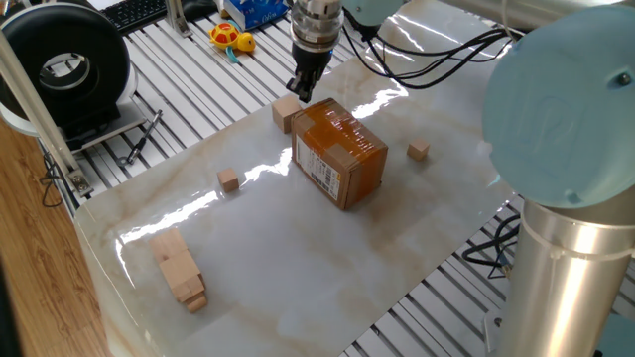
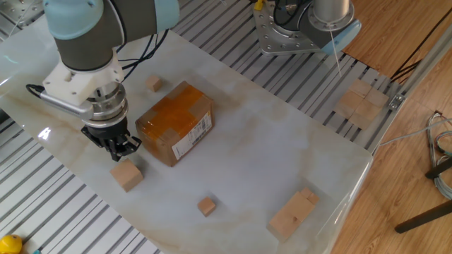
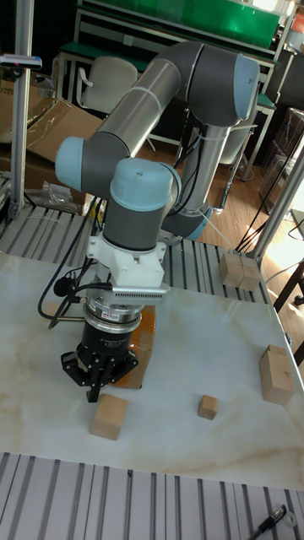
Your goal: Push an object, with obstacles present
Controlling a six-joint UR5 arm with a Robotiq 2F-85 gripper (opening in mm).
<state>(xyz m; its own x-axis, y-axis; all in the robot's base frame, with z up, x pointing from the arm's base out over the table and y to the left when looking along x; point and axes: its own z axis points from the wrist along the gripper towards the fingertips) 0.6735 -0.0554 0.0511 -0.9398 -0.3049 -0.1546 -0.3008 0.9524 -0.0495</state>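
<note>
The object, a plain light-wood cube (image 1: 286, 111) (image 2: 126, 174) (image 3: 108, 416), sits on the marble tabletop near its slatted edge. My gripper (image 1: 301, 95) (image 2: 116, 151) (image 3: 92, 391) points straight down beside the cube, near the cardboard box (image 1: 339, 154) (image 2: 175, 123), fingers shut with nothing held. Its tip is right by the cube's far-left edge in the tall view; contact cannot be told. Two tiny wooden cubes (image 1: 229, 179) (image 1: 418, 151) lie on either side of the box. Long pale wooden blocks (image 1: 179, 270) (image 2: 293, 212) rest at the far end.
A black round device (image 1: 69, 64), a toy (image 1: 231, 39) and a keyboard lie on the slatted bench beyond the table's edge. More wooden blocks (image 2: 360, 102) sit on the slats off the marble. The arm's cables (image 1: 437, 59) trail over the top.
</note>
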